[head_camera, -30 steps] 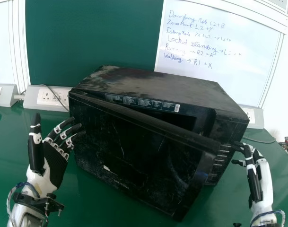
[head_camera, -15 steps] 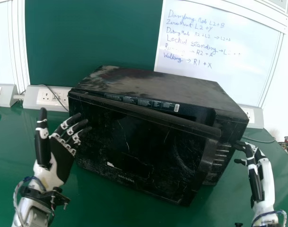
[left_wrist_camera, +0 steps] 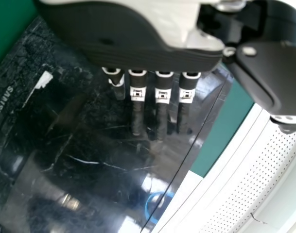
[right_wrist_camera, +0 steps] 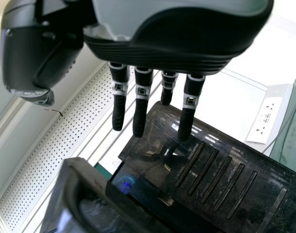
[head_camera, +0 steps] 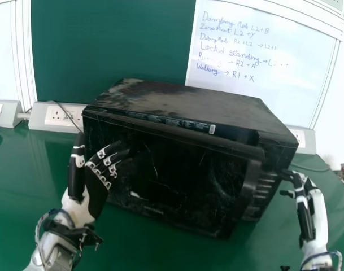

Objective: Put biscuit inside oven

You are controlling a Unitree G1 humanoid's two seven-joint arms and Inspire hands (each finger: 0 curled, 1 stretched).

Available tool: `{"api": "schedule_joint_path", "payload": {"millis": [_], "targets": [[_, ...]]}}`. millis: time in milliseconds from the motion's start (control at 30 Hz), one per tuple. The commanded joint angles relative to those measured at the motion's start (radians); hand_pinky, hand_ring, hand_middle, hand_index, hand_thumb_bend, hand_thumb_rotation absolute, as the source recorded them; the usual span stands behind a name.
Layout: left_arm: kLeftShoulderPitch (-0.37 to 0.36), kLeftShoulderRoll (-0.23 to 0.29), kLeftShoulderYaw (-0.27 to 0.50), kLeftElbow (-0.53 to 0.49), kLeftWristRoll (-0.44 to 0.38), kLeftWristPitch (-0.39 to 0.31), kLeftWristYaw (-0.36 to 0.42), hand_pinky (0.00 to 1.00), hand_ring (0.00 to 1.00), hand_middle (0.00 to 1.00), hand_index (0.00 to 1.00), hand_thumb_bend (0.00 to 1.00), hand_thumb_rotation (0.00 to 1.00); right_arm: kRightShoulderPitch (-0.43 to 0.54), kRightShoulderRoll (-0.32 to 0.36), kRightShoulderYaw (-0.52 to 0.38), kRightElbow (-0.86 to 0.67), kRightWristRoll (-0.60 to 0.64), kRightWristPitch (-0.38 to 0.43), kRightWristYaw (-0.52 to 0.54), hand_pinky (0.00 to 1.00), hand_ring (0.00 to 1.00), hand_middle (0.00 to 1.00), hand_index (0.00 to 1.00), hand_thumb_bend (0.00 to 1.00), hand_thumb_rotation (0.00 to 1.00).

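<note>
One black-and-white mechanical left hand (head_camera: 96,191) is open and empty at the glossy black oven door (head_camera: 186,175), one similar right hand (head_camera: 307,209) likewise beside the dark button panel (right_wrist_camera: 218,182), touching I cannot tell.

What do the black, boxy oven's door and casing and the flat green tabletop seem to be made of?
The door looks like glossy glass or hard plastic: it mirrors bright patches and shows pale scratches. The casing seems painted sheet metal, duller, with cloudy patches. The tabletop could be laminate or painted board: smooth, evenly green, no visible grain.
</note>
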Motion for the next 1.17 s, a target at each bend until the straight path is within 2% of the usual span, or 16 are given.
{"api": "schedule_joint_path", "payload": {"millis": [0,100,400,600,800,967,1133], "targets": [[-0.028,-0.005,-0.007,0.016,0.015,0.002,-0.008,0.78,0.78,0.76,0.80,0.68,0.42,0.004,-0.007,-0.005,-0.007,0.012,0.005,0.001,0.64,0.71,0.73,0.73,0.74,0.31],[-0.040,-0.005,-0.012,0.036,0.033,-0.006,-0.020,0.79,0.79,0.77,0.81,0.67,0.43,0.003,-0.011,-0.005,-0.007,0.003,0.003,0.000,0.64,0.71,0.73,0.73,0.74,0.32],[-0.098,-0.021,-0.006,0.133,0.093,-0.019,-0.035,0.80,0.80,0.79,0.86,0.70,0.40,0.003,-0.014,-0.003,-0.021,-0.001,0.018,-0.001,0.65,0.72,0.74,0.73,0.74,0.34],[-0.143,-0.021,-0.001,0.231,0.145,-0.055,-0.055,0.79,0.79,0.78,0.83,0.70,0.40,0.002,-0.017,-0.003,-0.016,0.005,0.010,0.003,0.64,0.71,0.73,0.73,0.75,0.34],[-0.176,-0.028,0.005,0.274,0.166,-0.057,-0.054,0.80,0.80,0.79,0.82,0.71,0.41,0.001,-0.020,-0.001,-0.012,0.010,0.003,0.008,0.64,0.71,0.73,0.72,0.75,0.34],[-0.170,-0.031,0.037,0.238,0.124,-0.032,-0.064,0.79,0.80,0.79,0.82,0.73,0.40,0.006,-0.014,0.004,-0.023,0.014,0.016,0.008,0.65,0.71,0.73,0.72,0.75,0.33],[-0.078,-0.022,0.101,0.074,0.038,-0.002,-0.059,0.78,0.79,0.78,0.80,0.74,0.41,0.014,-0.001,0.007,-0.037,0.013,0.031,-0.003,0.64,0.71,0.73,0.73,0.75,0.33]]}}
